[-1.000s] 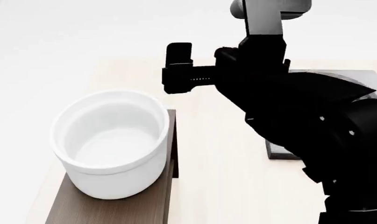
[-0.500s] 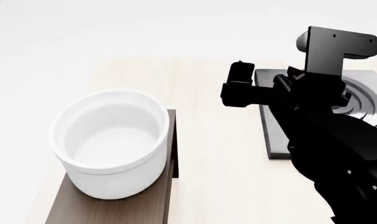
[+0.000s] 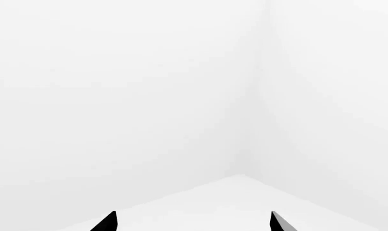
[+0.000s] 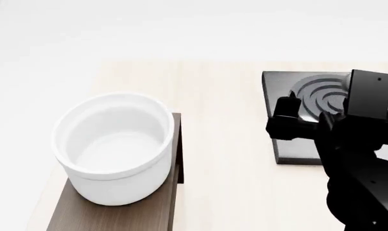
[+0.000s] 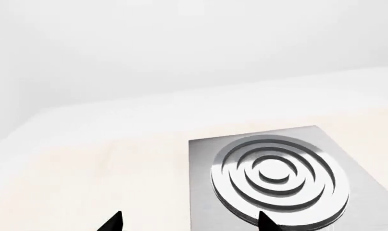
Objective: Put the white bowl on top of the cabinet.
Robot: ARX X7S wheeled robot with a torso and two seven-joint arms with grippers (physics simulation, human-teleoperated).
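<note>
The white bowl [image 4: 113, 149] stands upright on the dark-brown cabinet [image 4: 110, 216] at the lower left of the head view, with nothing touching it. My right gripper [image 4: 287, 118] hangs well to the right of the bowl, over the near-left part of the grey stove plate [image 4: 309, 91]. In the right wrist view the right gripper [image 5: 189, 224] is open and empty, with the stove plate [image 5: 277, 178] ahead of it. My left gripper [image 3: 192, 222] is open too, faces only white walls, and does not show in the head view.
The pale wooden tabletop [image 4: 226, 144] lies between the cabinet and the stove plate. The stove plate's raised rings [image 5: 278, 175] sit just beyond the right fingertips. My black right arm [image 4: 367, 183] fills the lower right of the head view.
My right arm has swung right and down, away from the bowl, and now hangs over the stove plate. The bowl has stayed put on the cabinet.
</note>
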